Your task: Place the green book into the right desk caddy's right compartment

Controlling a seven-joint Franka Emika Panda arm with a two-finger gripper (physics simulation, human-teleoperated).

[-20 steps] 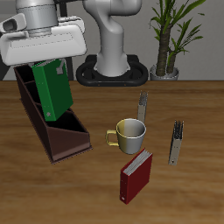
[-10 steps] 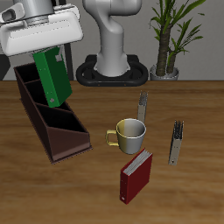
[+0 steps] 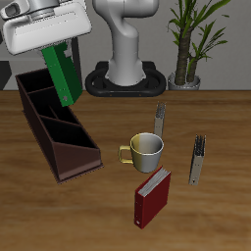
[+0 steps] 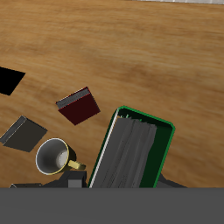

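Observation:
My gripper point(image 3: 57, 47) is shut on the green book point(image 3: 63, 75) and holds it upright by its top edge. The book hangs in the air above the far end of the right desk caddy point(image 3: 59, 127), apart from it. The caddy is dark brown and long, with a tall back wall and inner dividers, and all its bays show empty. I cannot tell which bay is the right compartment. In the wrist view the green book point(image 4: 131, 153) shows its green cover rim and its page edges; the fingers show in part, dark, on either side of it at the bottom.
A cream mug point(image 3: 147, 149) stands beside the caddy's near end. A dark red book point(image 3: 152, 194) stands nearer the table's front edge. Two thin grey upright objects point(image 3: 160, 120) point(image 3: 197, 159) stand by the mug. The robot base point(image 3: 127, 76) and a potted plant point(image 3: 186, 44) are at the back.
My gripper has risen and moved back with the green book, from low at the caddy's bays to well above its far end.

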